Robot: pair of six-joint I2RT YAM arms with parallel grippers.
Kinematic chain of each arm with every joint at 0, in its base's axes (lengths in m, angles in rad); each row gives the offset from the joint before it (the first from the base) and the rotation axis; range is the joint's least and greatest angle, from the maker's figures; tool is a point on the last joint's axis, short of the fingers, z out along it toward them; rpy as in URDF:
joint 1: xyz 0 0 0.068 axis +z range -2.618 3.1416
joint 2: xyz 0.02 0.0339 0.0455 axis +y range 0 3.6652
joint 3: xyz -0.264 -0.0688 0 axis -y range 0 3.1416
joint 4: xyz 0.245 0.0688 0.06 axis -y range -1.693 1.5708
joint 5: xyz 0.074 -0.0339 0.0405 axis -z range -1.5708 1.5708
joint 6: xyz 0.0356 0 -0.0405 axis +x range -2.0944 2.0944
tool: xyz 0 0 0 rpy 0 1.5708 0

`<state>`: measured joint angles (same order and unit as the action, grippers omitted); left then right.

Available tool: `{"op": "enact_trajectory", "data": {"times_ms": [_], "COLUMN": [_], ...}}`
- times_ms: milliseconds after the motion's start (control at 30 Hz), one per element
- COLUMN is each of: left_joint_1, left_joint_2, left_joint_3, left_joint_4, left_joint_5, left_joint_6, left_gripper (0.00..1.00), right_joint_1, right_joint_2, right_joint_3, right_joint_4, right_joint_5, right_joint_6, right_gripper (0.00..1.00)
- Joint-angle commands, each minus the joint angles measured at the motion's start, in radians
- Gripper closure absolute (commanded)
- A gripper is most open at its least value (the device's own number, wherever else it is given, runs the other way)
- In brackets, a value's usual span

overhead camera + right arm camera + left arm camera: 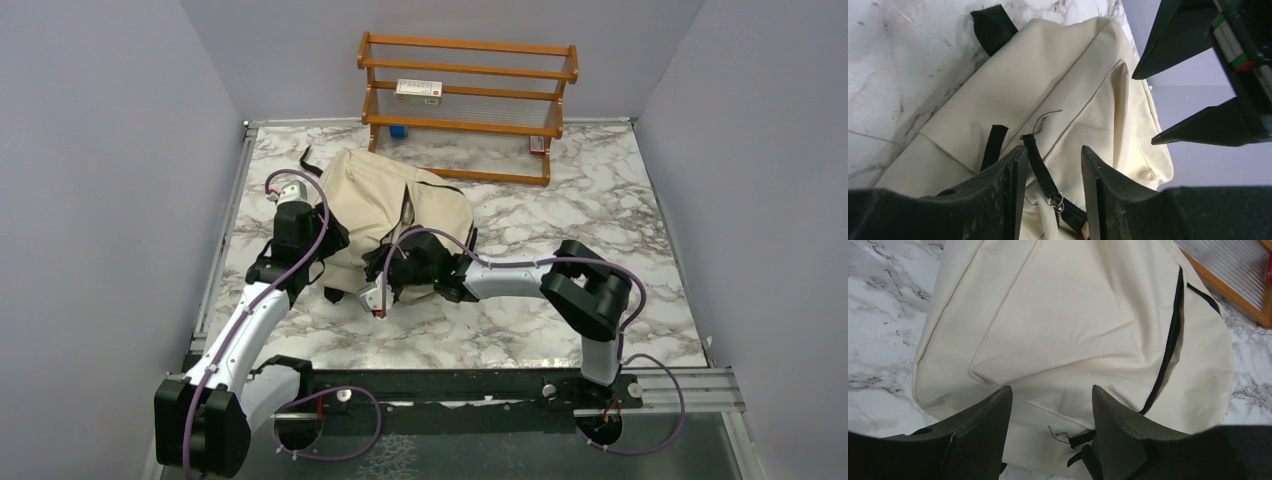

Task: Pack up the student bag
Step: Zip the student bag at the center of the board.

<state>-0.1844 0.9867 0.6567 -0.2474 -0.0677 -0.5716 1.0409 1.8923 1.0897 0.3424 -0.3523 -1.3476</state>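
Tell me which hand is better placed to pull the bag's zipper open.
Right. The right hand straddles the zipper pull on the student bag; the left hand faces mostly bare fabric.

Left arm reaches forward, left gripper [1050,392] tipped down, jaws well parted. Right arm folds across leftward, right gripper [1052,150] low, jaws narrowly apart.

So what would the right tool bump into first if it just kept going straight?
The right tool would likely meet the black zipper of the bag first. It lies between the open fingers, with cream cloth right behind. How near it is, is hard to tell.
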Motion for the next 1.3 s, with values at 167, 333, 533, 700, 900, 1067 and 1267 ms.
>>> {"op": "enact_trajectory", "data": {"times_ms": [167, 333, 533, 700, 900, 1067, 1267], "left_joint_1": [0.007, 0.007, 0.007, 0.007, 0.007, 0.007, 0.007], "left_joint_2": [-0.017, -0.018, -0.016, -0.015, -0.016, -0.024, -0.028], "left_joint_3": [-0.008, -0.010, -0.011, -0.010, -0.008, -0.004, 0.004], "left_joint_4": [0.039, 0.040, 0.043, 0.043, 0.041, 0.047, 0.117], "left_joint_5": [0.031, 0.031, 0.029, 0.026, 0.025, 0.036, 0.149], "left_joint_6": [0.003, 0.004, 0.003, 0.003, 0.003, 0.016, 0.062], "left_gripper": [0.39, 0.39, 0.39, 0.39, 0.39, 0.38, 0.36], "right_joint_1": [0.008, 0.008, 0.008, 0.008, 0.002, -0.031, -0.123], "right_joint_2": [0.074, 0.083, 0.096, 0.076, 0.018, -0.056, -0.099], "right_joint_3": [0.064, 0.079, 0.129, 0.111, 0.083, 0.006, -0.033], "right_joint_4": [-0.031, -0.051, -0.060, -0.014, 0.031, 0.153, 0.249], "right_joint_5": [0.078, 0.086, 0.123, 0.144, 0.148, 0.142, 0.073], "right_joint_6": [-0.029, -0.021, 0.110, 0.220, 0.412, 0.596, 0.927], "right_gripper": [0.53, 0.56, 0.78, 0.88, 0.99, 0.99, 1.00]}}
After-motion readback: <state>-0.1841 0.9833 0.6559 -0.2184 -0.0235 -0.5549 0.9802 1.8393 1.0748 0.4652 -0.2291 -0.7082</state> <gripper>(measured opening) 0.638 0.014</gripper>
